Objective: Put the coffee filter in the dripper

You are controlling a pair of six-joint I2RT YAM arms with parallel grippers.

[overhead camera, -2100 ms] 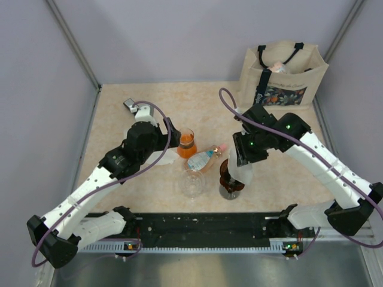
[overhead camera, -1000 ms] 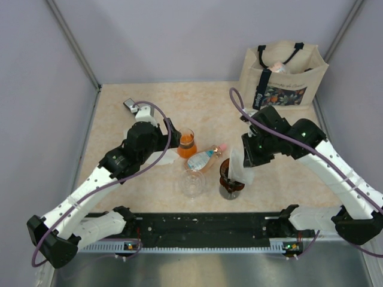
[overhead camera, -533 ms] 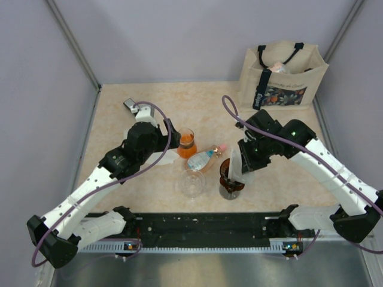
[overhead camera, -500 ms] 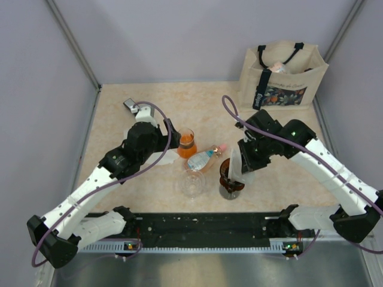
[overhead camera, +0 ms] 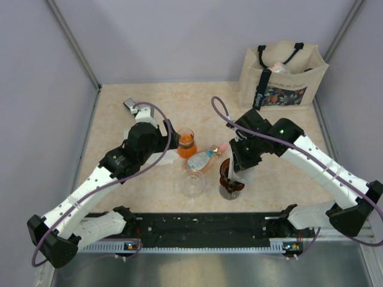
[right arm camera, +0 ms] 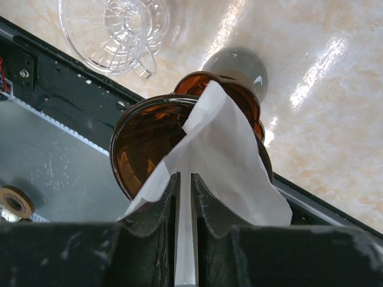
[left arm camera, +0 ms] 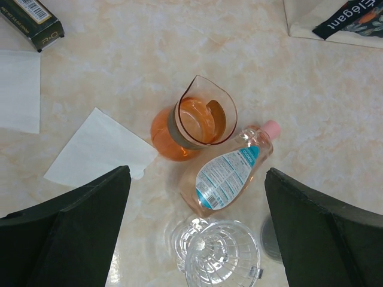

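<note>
The dripper is a dark amber cone on a stand near the table's front edge. In the right wrist view its round rim sits just below the fingers. My right gripper is shut on the coffee filter, a thin white paper piece. The right gripper holds the coffee filter over the right side of the rim, part of it draped past the rim. I cannot tell whether the paper touches the dripper. My left gripper is open and empty above the bottle and glasses; it also shows in the top view.
A clear glass cup stands left of the dripper. A glass of orange liquid and a lying bottle are behind it. Spare filters and a dark box lie left. A tote bag is back right.
My right arm moved slightly to the right, then came back left with the filter, now over the dripper's rim. The left arm has not moved.
</note>
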